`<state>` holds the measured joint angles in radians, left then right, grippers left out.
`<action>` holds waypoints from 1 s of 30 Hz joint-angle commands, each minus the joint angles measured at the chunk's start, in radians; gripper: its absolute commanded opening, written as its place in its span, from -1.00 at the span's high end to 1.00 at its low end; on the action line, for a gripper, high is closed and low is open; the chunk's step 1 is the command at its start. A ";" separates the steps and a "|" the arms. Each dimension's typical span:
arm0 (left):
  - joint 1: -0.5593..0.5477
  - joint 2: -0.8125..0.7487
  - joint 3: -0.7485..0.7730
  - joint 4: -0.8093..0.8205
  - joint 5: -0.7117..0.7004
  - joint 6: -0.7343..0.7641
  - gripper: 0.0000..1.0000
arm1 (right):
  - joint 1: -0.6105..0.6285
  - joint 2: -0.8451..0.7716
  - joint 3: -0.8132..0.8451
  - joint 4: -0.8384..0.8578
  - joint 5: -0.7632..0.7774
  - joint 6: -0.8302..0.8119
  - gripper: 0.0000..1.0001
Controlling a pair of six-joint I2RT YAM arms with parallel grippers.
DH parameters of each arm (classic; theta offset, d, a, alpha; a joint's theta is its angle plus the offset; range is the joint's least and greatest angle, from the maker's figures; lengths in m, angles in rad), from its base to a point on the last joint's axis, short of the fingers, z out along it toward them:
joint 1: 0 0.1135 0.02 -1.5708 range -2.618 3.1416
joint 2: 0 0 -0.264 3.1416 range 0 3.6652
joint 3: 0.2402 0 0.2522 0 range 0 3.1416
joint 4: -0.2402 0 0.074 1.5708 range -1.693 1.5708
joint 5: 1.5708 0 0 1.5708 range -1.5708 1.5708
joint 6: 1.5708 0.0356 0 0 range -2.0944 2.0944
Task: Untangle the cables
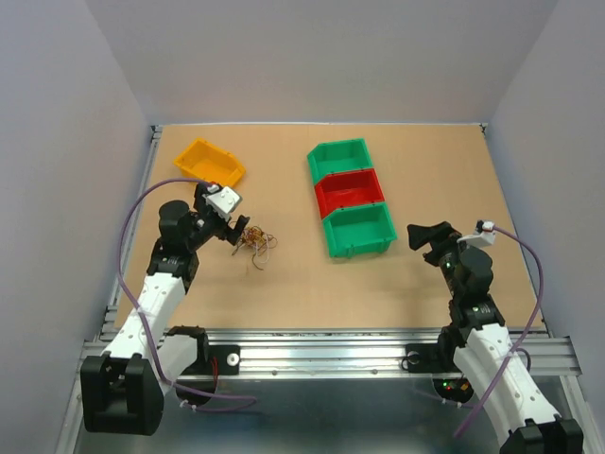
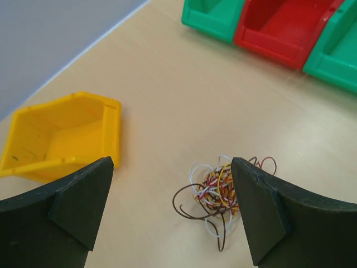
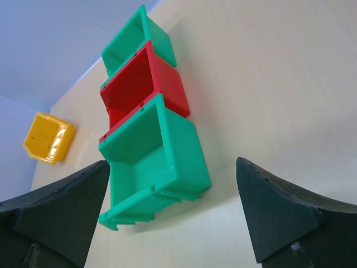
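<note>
A small tangle of thin cables [image 1: 256,242], brown, white, red and yellow, lies on the table left of the bins. In the left wrist view the tangle [image 2: 218,192] sits just inside the right finger, partly hidden behind it. My left gripper [image 1: 233,236] is open and empty, right at the tangle's left side and above it; it also shows in the left wrist view [image 2: 170,215]. My right gripper [image 1: 430,236] is open and empty, held above the table at the right, far from the cables; in the right wrist view [image 3: 173,215] its jaws stand wide apart.
A yellow bin [image 1: 208,163] lies tilted at the back left, close behind my left gripper. A row of bins, green [image 1: 338,157], red [image 1: 349,190] and green [image 1: 359,230], stands at the middle, between the arms. The table's walls rise at the back and sides.
</note>
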<state>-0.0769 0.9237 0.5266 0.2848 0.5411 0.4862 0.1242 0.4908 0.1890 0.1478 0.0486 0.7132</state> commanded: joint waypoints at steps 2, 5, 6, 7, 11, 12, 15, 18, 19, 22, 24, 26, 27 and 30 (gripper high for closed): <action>-0.021 0.029 0.056 -0.104 -0.015 0.072 -0.98 | -0.001 -0.021 0.027 -0.033 -0.004 -0.040 -1.00; -0.043 0.075 0.055 -0.107 -0.058 0.086 -0.98 | -0.001 -0.032 0.020 -0.042 -0.041 -0.073 -1.00; -0.061 0.105 0.055 -0.107 -0.072 0.092 -0.98 | -0.001 -0.046 0.012 -0.042 -0.042 -0.067 -1.00; -0.075 0.122 0.059 -0.108 -0.107 0.097 -0.98 | -0.001 -0.058 0.009 -0.042 -0.073 -0.080 -1.00; -0.132 0.202 0.082 -0.124 -0.177 0.101 -0.98 | -0.003 -0.148 -0.008 -0.043 -0.118 -0.097 -1.00; -0.142 0.230 0.084 -0.125 -0.193 0.101 -0.98 | -0.001 -0.171 -0.014 -0.044 -0.130 -0.107 -1.00; -0.169 0.273 0.099 -0.130 -0.240 0.095 -0.98 | -0.001 -0.228 -0.025 -0.056 -0.108 -0.086 -1.00; -0.175 0.311 0.114 -0.130 -0.263 0.088 -0.94 | -0.001 -0.230 -0.019 -0.063 -0.102 -0.098 -1.00; -0.176 0.325 0.118 -0.130 -0.268 0.083 -0.91 | -0.003 -0.221 -0.016 -0.066 -0.111 -0.109 -1.00; -0.184 0.385 0.145 -0.141 -0.286 0.080 -0.70 | -0.001 -0.155 0.007 -0.065 -0.194 -0.158 -1.00; -0.187 0.414 0.159 -0.153 -0.294 0.078 -0.46 | -0.001 -0.062 0.036 -0.054 -0.272 -0.169 -1.00; -0.187 0.438 0.176 -0.167 -0.300 0.080 0.08 | 0.000 0.000 0.049 -0.027 -0.306 -0.172 -1.00; -0.187 0.443 0.179 -0.167 -0.302 0.075 0.26 | 0.000 0.021 0.050 -0.021 -0.322 -0.172 -1.00; -0.187 0.423 0.184 -0.168 -0.279 0.066 1.00 | 0.006 0.083 0.066 -0.014 -0.279 -0.172 -0.97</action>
<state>-0.2604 1.3663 0.6659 0.1242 0.2527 0.5636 0.1242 0.5358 0.1875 0.0807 -0.2054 0.5713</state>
